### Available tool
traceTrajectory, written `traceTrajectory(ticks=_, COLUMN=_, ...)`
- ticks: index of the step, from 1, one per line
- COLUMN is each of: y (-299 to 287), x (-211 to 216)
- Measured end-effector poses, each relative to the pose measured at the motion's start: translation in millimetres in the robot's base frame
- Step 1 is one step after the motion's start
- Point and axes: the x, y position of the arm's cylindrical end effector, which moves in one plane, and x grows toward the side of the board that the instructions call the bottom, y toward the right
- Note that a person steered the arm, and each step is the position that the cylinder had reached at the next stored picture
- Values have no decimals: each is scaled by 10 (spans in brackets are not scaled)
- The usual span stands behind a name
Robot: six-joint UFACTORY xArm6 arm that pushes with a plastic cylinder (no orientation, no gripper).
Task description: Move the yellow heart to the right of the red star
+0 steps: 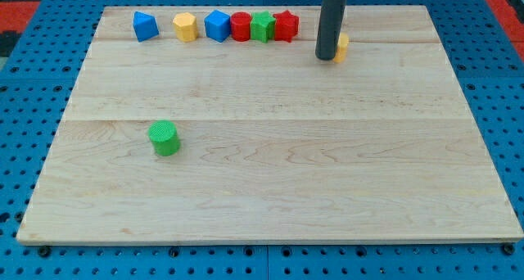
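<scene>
A wooden desk (270,173) lay on a blue board with many small holes (24,83). Near the view's top, a row of blocks stood on the desk. From the view's left came a blue block (145,25), then, a little apart, a yellow block (186,26). Next came a blue block with flat sides (217,25), a red round block (240,26) and a green block (261,26), these three touching one another. Well apart, lower down on the view's left, a green round block (164,137) sat alone.
</scene>
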Motion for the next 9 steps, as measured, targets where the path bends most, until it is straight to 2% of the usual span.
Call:
traceTrajectory(ticks=2, y=403, x=240)
traceTrajectory(ticks=3, y=686, x=-40)
traceTrajectory(ticks=4, y=295, x=-139)
traceTrajectory(ticks=6, y=108, x=222)
traceTrajectory(ticks=7, y=-168, x=190)
traceTrajectory(ticks=9, y=-171, x=14)
